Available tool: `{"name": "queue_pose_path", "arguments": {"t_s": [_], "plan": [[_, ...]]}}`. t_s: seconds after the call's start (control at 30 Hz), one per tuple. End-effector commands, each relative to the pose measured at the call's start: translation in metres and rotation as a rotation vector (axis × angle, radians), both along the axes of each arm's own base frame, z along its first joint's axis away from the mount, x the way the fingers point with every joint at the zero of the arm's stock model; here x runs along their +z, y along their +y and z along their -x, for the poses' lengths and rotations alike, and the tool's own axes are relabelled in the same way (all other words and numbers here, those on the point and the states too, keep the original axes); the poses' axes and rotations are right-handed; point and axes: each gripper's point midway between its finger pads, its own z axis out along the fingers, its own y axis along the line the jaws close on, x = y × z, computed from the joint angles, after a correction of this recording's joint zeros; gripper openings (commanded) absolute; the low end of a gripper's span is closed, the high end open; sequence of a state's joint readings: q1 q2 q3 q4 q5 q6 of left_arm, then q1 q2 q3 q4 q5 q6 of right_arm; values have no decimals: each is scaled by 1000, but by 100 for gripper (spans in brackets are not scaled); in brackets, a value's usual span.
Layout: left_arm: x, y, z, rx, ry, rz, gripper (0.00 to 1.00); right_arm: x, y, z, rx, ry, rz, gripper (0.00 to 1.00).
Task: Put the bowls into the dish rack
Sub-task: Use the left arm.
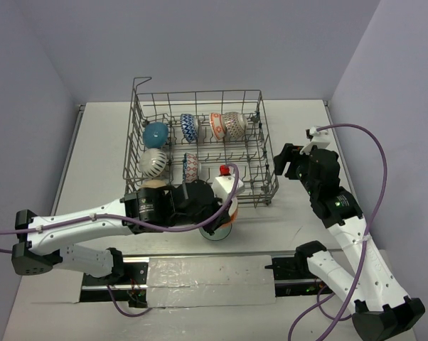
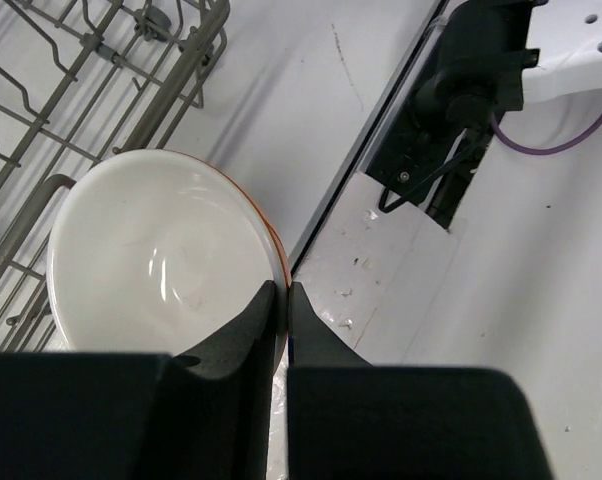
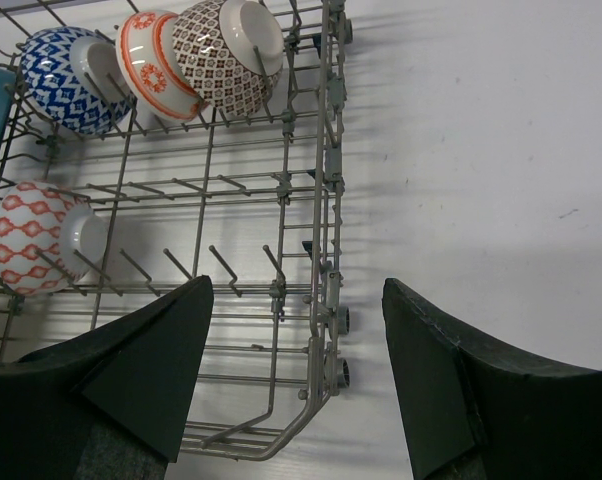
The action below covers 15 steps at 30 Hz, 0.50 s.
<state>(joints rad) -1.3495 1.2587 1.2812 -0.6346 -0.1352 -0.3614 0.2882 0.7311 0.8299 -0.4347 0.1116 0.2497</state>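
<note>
Bright, even, diffuse light; soft shadows, little glare.
From above, the white table is evenly lit and the dish rack drops only a faint shadow at its near edge. In the left wrist view a soft sheen sits inside the white bowl, and the dark left fingers are blurred. In the right wrist view the rack wires lay thin grey shadows on the table; the patterned bowls are sharp, the right fingers soft.

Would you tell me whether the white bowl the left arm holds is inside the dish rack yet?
Outside: the white bowl, its rim pinched by the jaws of the left gripper, is beside the dish rack.
</note>
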Motion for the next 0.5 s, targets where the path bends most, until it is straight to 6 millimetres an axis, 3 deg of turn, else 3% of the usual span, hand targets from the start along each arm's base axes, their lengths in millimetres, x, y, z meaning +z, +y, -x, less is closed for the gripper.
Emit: {"name": "queue_pose_path", "arguments": {"t_s": [0.0,0.23,0.47], "plan": [[42,-12,6,-31,4,147,0,17,1,-1,-2,-59,-18,76],[56,-6,-9,59,-44,224,0,17,1,-1,0,-59,-21,76],[95,7,-25,150,-123,364,0,15,3,-2,6,-53,-22,76]]}}
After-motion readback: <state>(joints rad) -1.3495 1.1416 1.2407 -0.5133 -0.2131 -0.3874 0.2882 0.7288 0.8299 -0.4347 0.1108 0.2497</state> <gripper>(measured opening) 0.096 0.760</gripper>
